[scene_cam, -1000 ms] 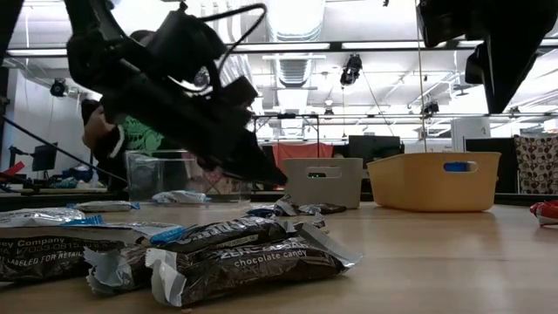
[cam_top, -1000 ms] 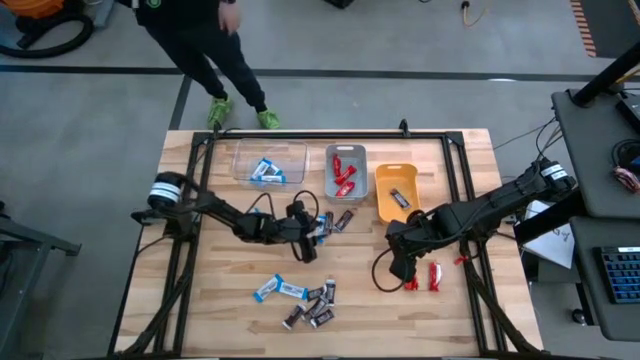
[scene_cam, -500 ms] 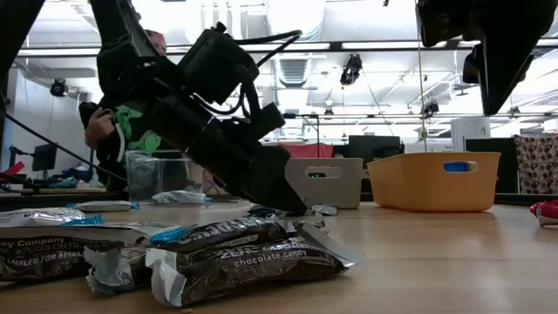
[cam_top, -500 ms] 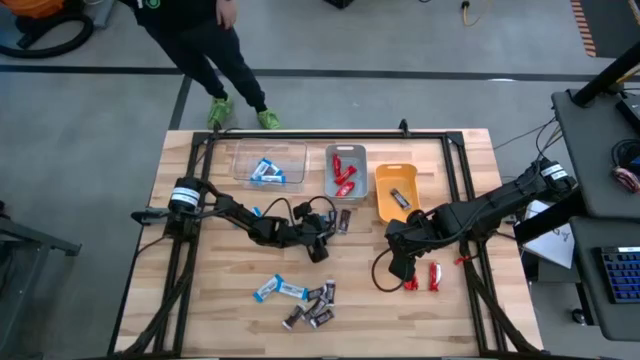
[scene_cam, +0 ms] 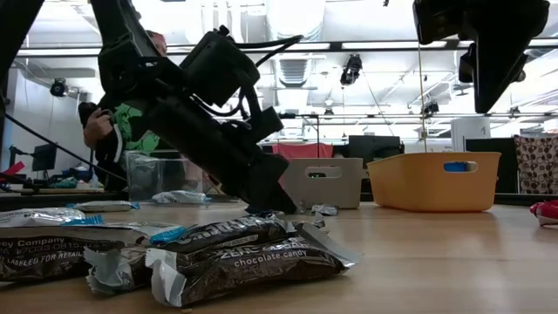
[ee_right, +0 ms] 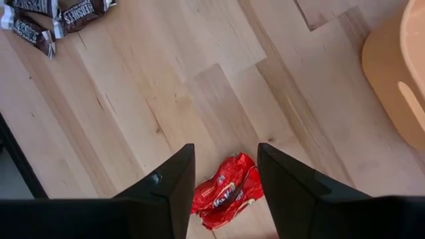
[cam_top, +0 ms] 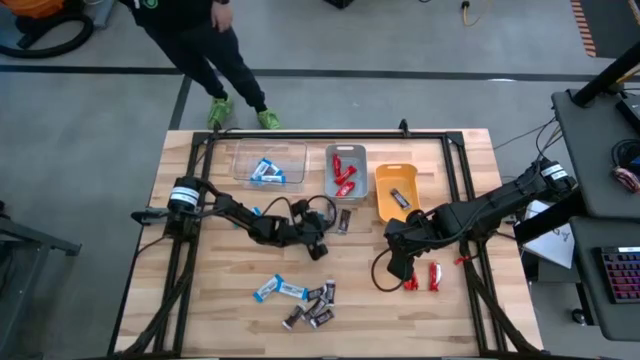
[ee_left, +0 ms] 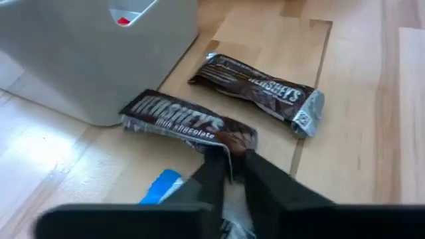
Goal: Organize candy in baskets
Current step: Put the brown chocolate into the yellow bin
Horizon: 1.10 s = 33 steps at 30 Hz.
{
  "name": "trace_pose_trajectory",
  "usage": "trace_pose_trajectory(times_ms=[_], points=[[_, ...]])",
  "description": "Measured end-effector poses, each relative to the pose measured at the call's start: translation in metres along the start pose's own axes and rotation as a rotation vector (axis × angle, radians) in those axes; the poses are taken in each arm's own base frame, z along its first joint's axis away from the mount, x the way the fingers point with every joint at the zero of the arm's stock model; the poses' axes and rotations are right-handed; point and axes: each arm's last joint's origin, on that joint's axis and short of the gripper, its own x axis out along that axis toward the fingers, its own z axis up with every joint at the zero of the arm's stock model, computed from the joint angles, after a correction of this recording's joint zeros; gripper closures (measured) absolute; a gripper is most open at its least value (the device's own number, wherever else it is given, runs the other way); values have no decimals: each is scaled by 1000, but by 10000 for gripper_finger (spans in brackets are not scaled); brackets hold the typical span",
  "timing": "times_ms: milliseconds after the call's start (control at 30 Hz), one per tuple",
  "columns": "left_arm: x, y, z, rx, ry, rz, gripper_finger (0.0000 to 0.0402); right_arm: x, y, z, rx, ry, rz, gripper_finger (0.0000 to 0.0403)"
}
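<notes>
Two dark brown candy bars [ee_left: 182, 119] [ee_left: 262, 83] lie on the table beside the grey basket [ee_left: 99, 53]. My left gripper [ee_left: 229, 166] is down at the nearer bar, shut on its end, with a blue-and-white piece [ee_left: 163, 186] just below it. In the high view my left gripper [cam_top: 320, 243] sits near the table's middle. My right gripper [ee_right: 226, 179] hovers open over a red candy [ee_right: 226, 191], one finger on each side, not touching. The clear basket [cam_top: 268, 162], grey basket [cam_top: 345, 170] and orange basket [cam_top: 397, 190] stand in a row at the far side. My left gripper pinches the crimped end [ee_left: 234, 141] of the brown bar's wrapper between its two fingertips. The fingers slant down from the table's left side. The bar lies flat on the table, its other end against the foot of the grey basket.
A loose pile of blue-and-white and brown candy [cam_top: 300, 298] lies near the front middle. Two red pieces [cam_top: 422, 278] lie under and beside my right gripper. A person [cam_top: 205, 40] stands beyond the far edge. A black frame [cam_top: 320, 135] rims the table.
My left gripper has gone down to the brown bars by the grey basket. My right gripper has kept its place over the red candy.
</notes>
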Motion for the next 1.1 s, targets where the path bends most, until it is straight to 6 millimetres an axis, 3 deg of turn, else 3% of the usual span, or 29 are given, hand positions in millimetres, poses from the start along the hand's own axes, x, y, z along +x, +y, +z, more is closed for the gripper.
trace_pose_trajectory(times_ms=[67, 333, 600, 967, 1100], points=[[0, 0, 0, 0, 0, 0, 393, 0, 0, 0, 0, -1, 0, 253], [-10, -5, 4, 72, -2, -46, 401, 0, 2, 4, -51, -80, -17, 255], [-33, -10, 29, 149, -101, -81, 401, -1, 7, 10, -126, -177, -1, 259], [-48, -7, 48, 92, -174, -92, 401, 18, 7, 22, -444, -527, -167, 260], [-48, -7, 49, 53, -175, -96, 401, 29, 3, 28, -443, -622, -165, 245]])
